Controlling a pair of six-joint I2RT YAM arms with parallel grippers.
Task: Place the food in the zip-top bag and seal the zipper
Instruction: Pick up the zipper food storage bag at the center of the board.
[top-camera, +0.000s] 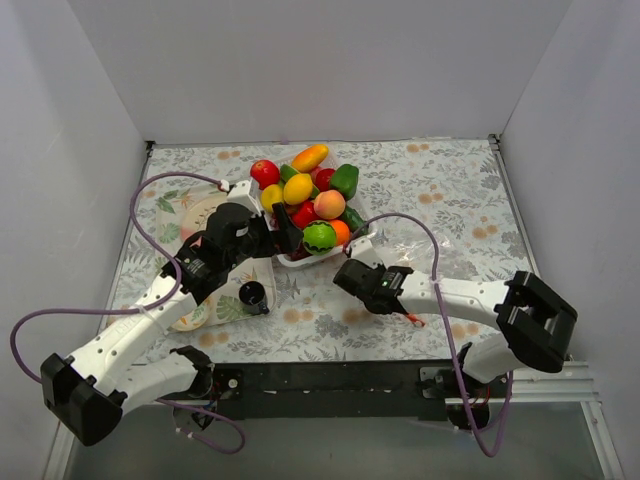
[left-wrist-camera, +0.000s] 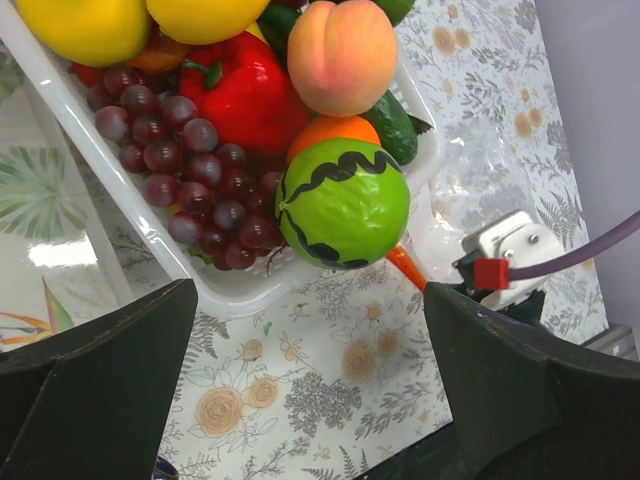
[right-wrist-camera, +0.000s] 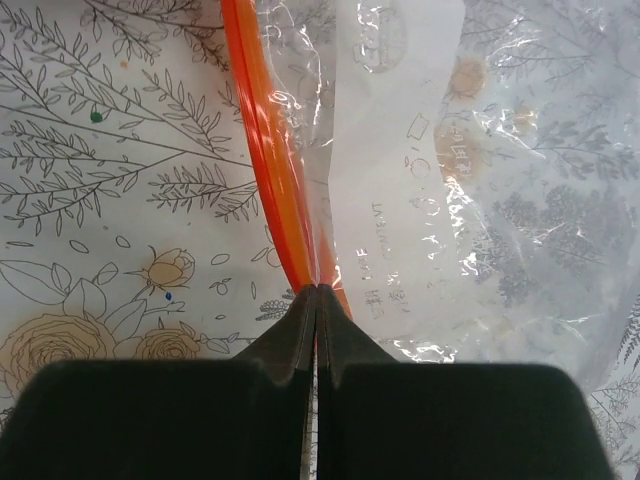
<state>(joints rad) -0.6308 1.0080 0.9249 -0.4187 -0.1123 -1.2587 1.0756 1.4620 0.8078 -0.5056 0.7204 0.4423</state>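
Observation:
The food (top-camera: 305, 200) is piled in a white tray (top-camera: 300, 262): a green striped watermelon ball (left-wrist-camera: 343, 203), a peach (left-wrist-camera: 342, 55), a red pepper (left-wrist-camera: 240, 95) and grapes (left-wrist-camera: 180, 150). My left gripper (top-camera: 285, 235) is open and empty at the tray's near-left edge; in the left wrist view the left gripper (left-wrist-camera: 310, 292) has its jaws wide apart over the tray's rim (left-wrist-camera: 215, 290). The clear zip-top bag (right-wrist-camera: 480, 180) lies flat on the table, right of the tray (top-camera: 405, 245). My right gripper (right-wrist-camera: 317, 290) is shut on the orange zipper (right-wrist-camera: 268, 150). In the top view the right gripper (top-camera: 348, 272) is just in front of the tray.
A floral plate (top-camera: 195, 215) lies at the left under my left arm, with a small white and black object (top-camera: 252, 294) beside it. White walls close in the table on three sides. A black rail (top-camera: 330, 378) runs along the near edge.

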